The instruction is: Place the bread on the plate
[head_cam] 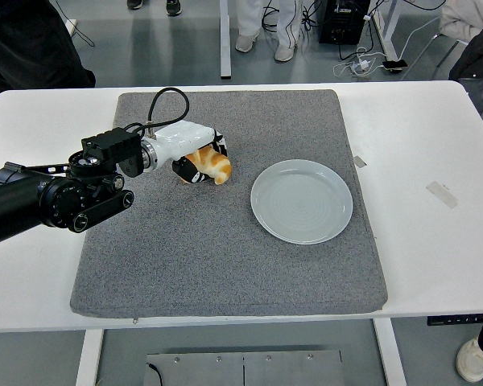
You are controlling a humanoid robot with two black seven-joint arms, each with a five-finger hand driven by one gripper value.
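Bread (210, 166) sits on the grey mat (225, 241), left of the plate (302, 200) and apart from it, tucked under the left hand (195, 152). Its fingers curl down over the loaf's top and sides, gripping it. Mat between bread and plate lies bare. Beyond the plate, on the white table (419, 129), lie two small tape strips (441, 194).
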